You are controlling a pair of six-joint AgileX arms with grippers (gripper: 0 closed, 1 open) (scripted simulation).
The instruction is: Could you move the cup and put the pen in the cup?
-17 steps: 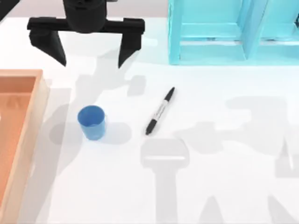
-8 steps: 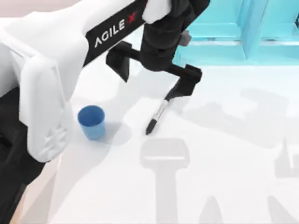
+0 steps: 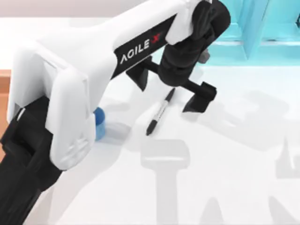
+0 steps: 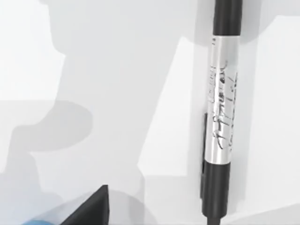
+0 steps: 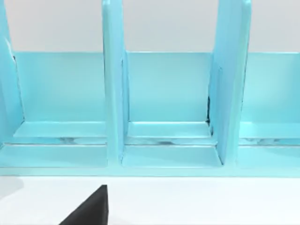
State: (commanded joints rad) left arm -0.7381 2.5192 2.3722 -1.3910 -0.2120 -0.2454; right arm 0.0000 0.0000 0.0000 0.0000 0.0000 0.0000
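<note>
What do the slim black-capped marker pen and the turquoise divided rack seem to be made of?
Slim black-capped marker pen: probably plastic, with a glossy grey-white barrel carrying printed script and matte black ends. Turquoise divided rack: possibly painted wood or plastic; flat, evenly coloured panels with a slight sheen.

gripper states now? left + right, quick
Left gripper: open, fingers straddling the pen, which lies flat on the table; nothing held.
Right gripper: cannot be told; its wrist camera faces the turquoise shelf.

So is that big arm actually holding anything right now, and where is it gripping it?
Nothing is held. The left gripper is open, fingers straddling the pen's upper end, which lies flat on the table.
</note>
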